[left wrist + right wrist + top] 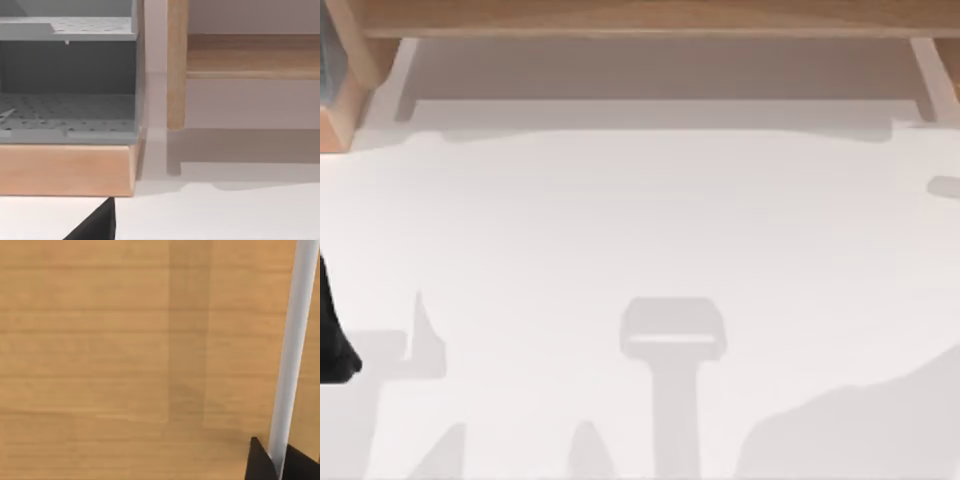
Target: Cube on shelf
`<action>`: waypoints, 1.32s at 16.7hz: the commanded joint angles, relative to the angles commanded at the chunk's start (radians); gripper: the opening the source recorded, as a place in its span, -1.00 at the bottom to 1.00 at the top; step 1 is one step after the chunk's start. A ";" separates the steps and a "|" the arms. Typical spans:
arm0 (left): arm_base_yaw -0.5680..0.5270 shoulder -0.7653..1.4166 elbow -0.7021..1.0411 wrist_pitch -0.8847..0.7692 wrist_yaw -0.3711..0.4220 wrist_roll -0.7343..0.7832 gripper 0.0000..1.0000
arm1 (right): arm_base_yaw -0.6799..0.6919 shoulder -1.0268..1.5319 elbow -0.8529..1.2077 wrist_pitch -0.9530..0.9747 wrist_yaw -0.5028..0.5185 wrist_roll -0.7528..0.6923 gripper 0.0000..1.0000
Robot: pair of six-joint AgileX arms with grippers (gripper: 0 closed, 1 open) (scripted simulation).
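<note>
My right tool (pixel 280 460) hangs close over the shelf (pixel 125 355), its dark tips straddling a white upright (pixel 295 340); whether they grip anything I cannot tell. My left tool (pixel 95 225) sits at the surface's (pixel 640 230) nine o'clock edge, its state likewise unclear, facing a grey perforated rack (pixel 65 110) on a wooden base. The cube cannot be located, so it is perhaps already shelved. The shelf runs along twelve o'clock; nothing blocks the surface.
</note>
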 joint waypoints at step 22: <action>0.000 0.000 0.000 0.000 0.000 0.000 1.00 | -0.074 -0.129 -0.290 0.166 -0.077 0.005 -1.00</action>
